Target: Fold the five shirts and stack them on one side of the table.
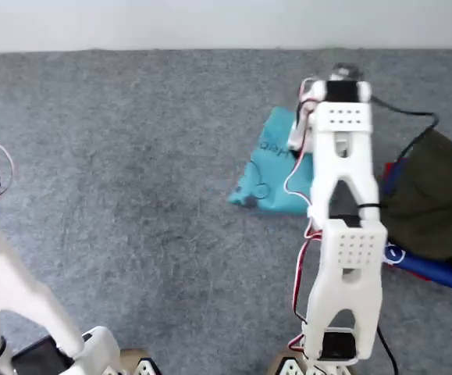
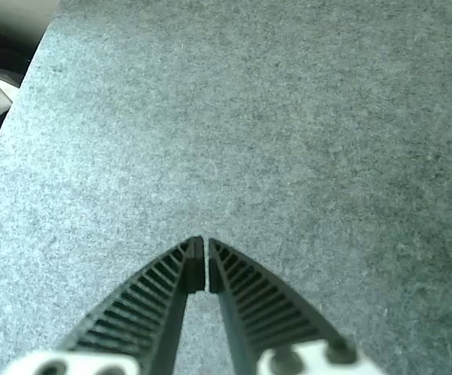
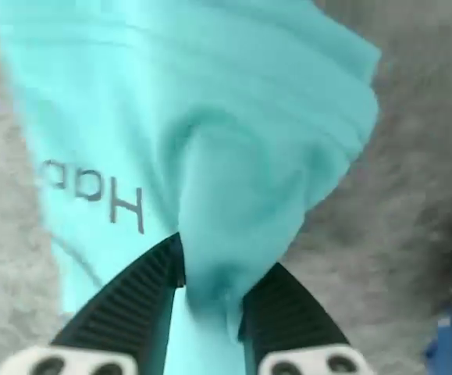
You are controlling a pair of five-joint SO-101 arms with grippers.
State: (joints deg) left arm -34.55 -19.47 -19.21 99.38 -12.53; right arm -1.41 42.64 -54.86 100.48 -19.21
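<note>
Here, grey carpeted table [image 1: 132, 195] w/ right tool [image 3: 226, 264] pinching teal shirt [image 3: 210, 117]; left tool [image 2: 206, 262] closed.

We see the dark olive cloth shirt [image 1: 436, 199] cut off at the high view's right edge, and the white plastic right arm [image 1: 354, 258] covers part of the teal cloth shirt [image 1: 269, 173].

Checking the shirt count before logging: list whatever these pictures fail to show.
High view: the right arm covers part of the teal shirt.
Same view: the frame edge cuts off the dark green shirt.
It covers most of the blue cloth, so the shirt count is unclear.
</note>
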